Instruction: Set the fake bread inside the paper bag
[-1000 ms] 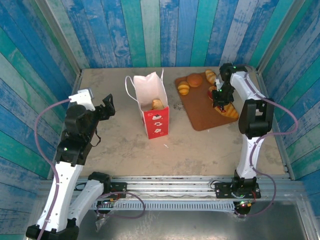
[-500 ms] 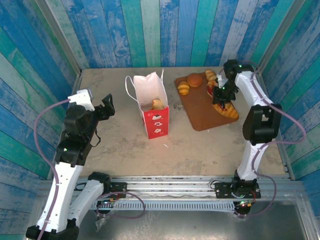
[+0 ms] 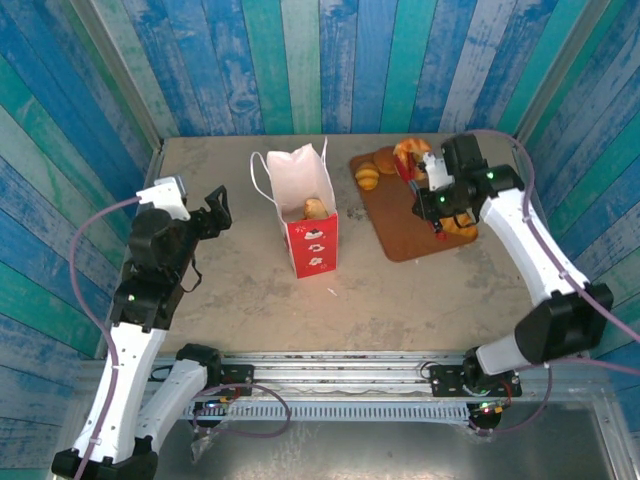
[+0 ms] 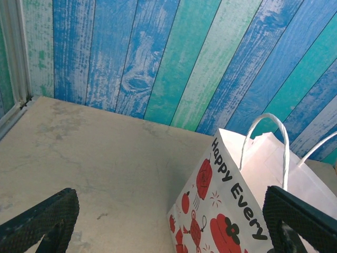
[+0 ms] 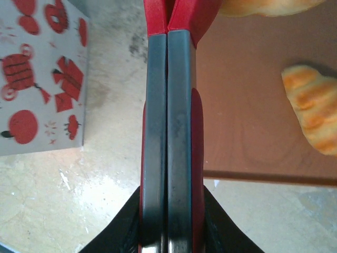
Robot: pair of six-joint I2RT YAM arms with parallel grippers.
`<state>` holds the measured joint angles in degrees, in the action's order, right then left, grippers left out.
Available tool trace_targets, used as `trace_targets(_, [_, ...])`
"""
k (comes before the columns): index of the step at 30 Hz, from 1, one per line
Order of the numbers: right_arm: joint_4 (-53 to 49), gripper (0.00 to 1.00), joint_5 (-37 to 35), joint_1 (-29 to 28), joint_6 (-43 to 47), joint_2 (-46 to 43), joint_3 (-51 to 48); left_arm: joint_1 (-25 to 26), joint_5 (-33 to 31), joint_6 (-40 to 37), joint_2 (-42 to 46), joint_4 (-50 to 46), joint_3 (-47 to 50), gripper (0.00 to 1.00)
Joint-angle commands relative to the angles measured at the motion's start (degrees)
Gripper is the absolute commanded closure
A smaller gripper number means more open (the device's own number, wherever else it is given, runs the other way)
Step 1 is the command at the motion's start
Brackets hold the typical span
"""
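Observation:
The paper bag (image 3: 305, 215), white with red prints, stands open mid-table with one fake bread (image 3: 316, 208) inside. It also appears in the left wrist view (image 4: 237, 211) and the right wrist view (image 5: 42, 79). More fake bread lies on the wooden board (image 3: 400, 225): a small croissant (image 3: 367, 177), a brown bun (image 3: 386, 160) and a long croissant (image 3: 462, 226). My right gripper (image 3: 433, 200) (image 5: 167, 226) is shut on red-handled tongs (image 5: 168, 105), squeezed together. Their tips reach a ring-shaped bread; I cannot tell whether they grip it. My left gripper (image 3: 215, 208) (image 4: 171, 219) hangs open left of the bag.
Blue and green plank walls (image 3: 300, 60) close in the table on three sides. The board (image 5: 242, 105) lies right of the bag, with another croissant (image 5: 313, 108) on it. Bare tabletop (image 3: 350, 300) stretches in front of the bag and board.
My right arm has swung out to the right and turned, so the tongs now point back-left with the ring-shaped bread at their tips. The left arm has stayed still.

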<state>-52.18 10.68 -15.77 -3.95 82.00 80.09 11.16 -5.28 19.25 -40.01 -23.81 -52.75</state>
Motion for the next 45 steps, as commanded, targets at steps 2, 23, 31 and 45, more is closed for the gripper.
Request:
trace_targets(2, [9.8,0.93,-3.8,-2.5,-1.2,-6.8,-3.5,0.1,2.5,1.8,-0.4,2.4,-0.9,0.06])
trace_targets(23, [18.3,0.94,-17.7,-27.5,-1.0,-17.7,-0.4,0.1,16.6,13.5,-11.1,4.3,-10.6,0.06])
trace_targets(31, [21.0,0.94,-15.6,-33.3,-0.7,-14.1,3.4,0.2,19.0,15.2,-14.2,8.2,-9.5,0.03])
trace_targets(45, [26.1,0.94,-8.6,-37.8,-5.2,-8.5,4.6,0.1,20.1,16.3,-16.7,11.4,-6.0,0.07])
